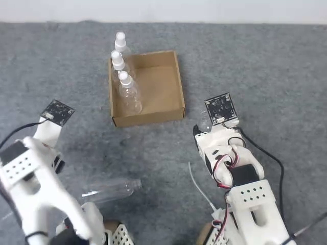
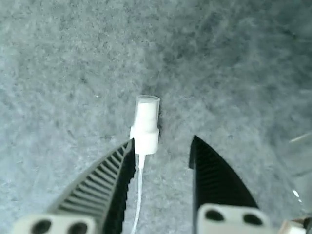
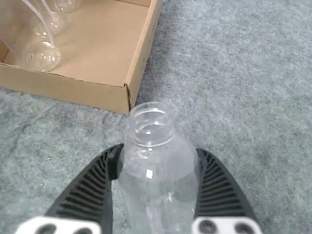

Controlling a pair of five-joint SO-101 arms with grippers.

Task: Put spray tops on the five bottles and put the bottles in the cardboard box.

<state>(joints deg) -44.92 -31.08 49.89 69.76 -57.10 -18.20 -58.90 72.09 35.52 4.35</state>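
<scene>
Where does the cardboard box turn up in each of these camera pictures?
High view: the cardboard box sits above centre on the carpet.
Right wrist view: its corner lies beyond the held uncapped bottle.
Left wrist view: a spray top on carpet instead.
Shared landmark: the clear bottles inside the box.

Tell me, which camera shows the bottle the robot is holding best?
The right wrist view: the bottle is close up, gripped by the right tool, its open neck plain to see. The high view catches just a clear sliver.

Left claw [image 2: 163, 141] spread, aimed down; right claw [image 3: 158, 152] apparently clamped round bottle [image 3: 152, 127].
</scene>
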